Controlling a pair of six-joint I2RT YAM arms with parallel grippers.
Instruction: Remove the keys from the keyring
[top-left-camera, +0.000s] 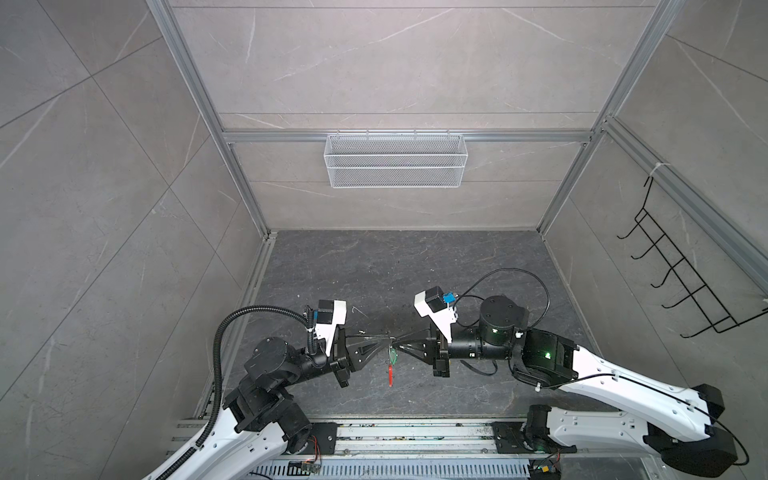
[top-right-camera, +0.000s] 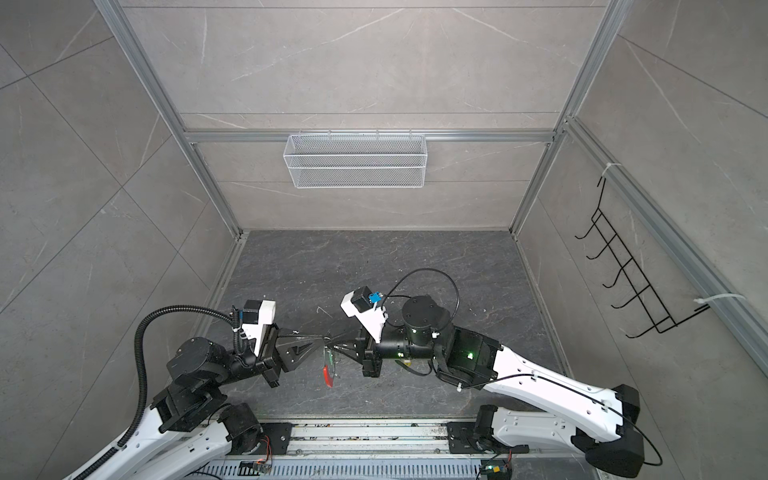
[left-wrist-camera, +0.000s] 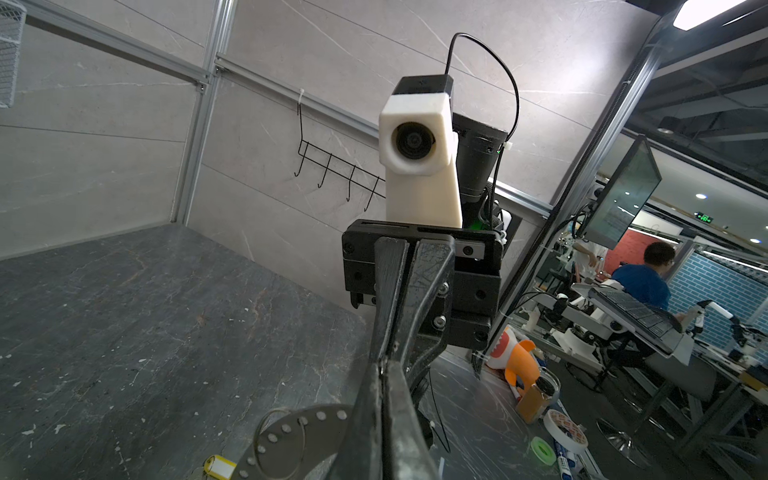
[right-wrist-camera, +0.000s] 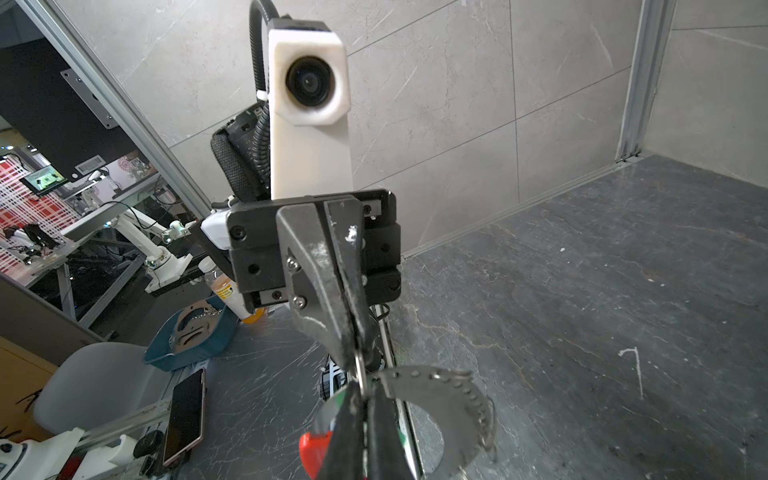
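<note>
- Keyring (top-left-camera: 390, 376) hangs in mid-air over the dark floor (top-left-camera: 374, 270), right where the two grippers meet tip to tip. Both top views show it (top-right-camera: 328, 374), with its red sleeve lowest.
- The left gripper (top-left-camera: 382, 337) has its jaws pressed together on the top of the keyring. The right gripper (top-left-camera: 401, 338) is clamped tight at the same spot, but its own fingers hide what it pinches.
- A wide stretch of floor lies between the grippers and the back wall. Both side walls stand well apart from the arms, and the front rail (top-left-camera: 415, 432) runs near the arm bases.
- The green-tagged key (top-left-camera: 393, 355) hangs just above the red sleeve, small and blurred in both top views.
- The yellow-tagged key (left-wrist-camera: 220, 467) is cut off at the edge of the left wrist view. Whether it hangs from the keyring or lies on the floor cannot be told.
- In the wrist views the keyring shows as a curved grey band dotted with holes (right-wrist-camera: 453, 411), partly behind the fingers.
- A white mesh basket (top-left-camera: 395, 160) hangs on the back wall, well apart from the grippers. A black hook rack (top-left-camera: 681, 282) hangs on the right wall.
- Outside the cell, a blue tray (right-wrist-camera: 178, 359) holds a grey perforated metal piece (right-wrist-camera: 193, 330).
</note>
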